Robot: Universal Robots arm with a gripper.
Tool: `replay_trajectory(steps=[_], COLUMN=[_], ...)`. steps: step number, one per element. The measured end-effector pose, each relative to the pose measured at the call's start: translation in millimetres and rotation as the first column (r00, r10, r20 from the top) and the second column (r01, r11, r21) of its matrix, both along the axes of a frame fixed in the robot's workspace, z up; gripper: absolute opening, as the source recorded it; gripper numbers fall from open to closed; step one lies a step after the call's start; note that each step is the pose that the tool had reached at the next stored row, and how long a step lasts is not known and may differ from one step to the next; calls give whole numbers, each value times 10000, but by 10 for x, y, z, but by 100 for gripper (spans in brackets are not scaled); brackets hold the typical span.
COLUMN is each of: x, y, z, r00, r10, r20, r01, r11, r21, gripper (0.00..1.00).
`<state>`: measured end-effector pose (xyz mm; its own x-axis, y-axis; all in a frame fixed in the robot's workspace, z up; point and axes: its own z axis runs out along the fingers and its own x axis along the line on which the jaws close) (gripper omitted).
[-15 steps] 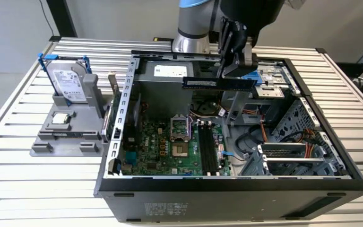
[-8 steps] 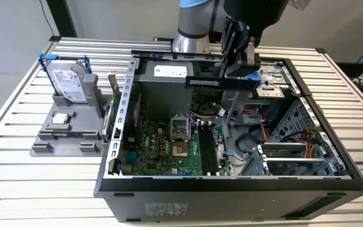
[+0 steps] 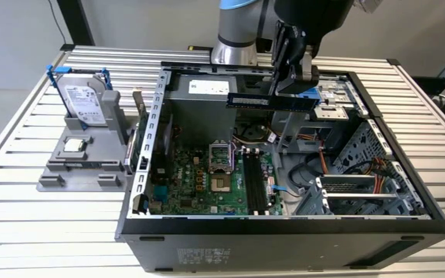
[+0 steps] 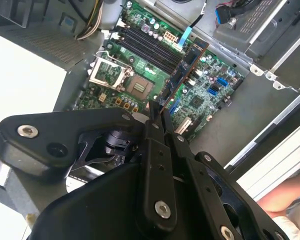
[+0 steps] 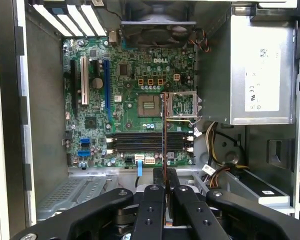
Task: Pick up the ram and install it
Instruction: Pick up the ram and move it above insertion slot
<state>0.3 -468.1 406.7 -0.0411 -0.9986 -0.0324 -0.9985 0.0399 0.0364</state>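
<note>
The ram (image 3: 265, 101) is a long dark stick held level above the open computer case (image 3: 284, 223), over its back half. My gripper (image 3: 294, 92) is shut on the middle of the ram. Both wrist views look along the ram: it shows obliquely as a narrow dark board (image 4: 182, 67) in the second and edge-on as a thin strip (image 5: 164, 135) in the first, sticking out from between the shut fingers (image 4: 154, 117) (image 5: 157, 177). Far below on the green motherboard lie the black memory slots (image 3: 255, 182) (image 5: 150, 141) (image 4: 150, 47).
A grey stand (image 3: 79, 168) at the exterior view's left carries a hard drive with blue brackets (image 3: 83, 104) and a small silver processor chip (image 3: 74, 145). Inside the case are the power supply (image 5: 262, 70), the bare processor socket (image 5: 149, 105), cables and a drive cage (image 3: 361, 191). A person's arm (image 4: 285, 195) is beside the case.
</note>
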Motion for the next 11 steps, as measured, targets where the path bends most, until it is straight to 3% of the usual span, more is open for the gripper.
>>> replay_trajectory(steps=[11], x=[0], y=[0], z=[0], r00=[9999], r10=[-144], r20=[0], r01=[144], r11=[9999], r21=[-1], gripper=[0])
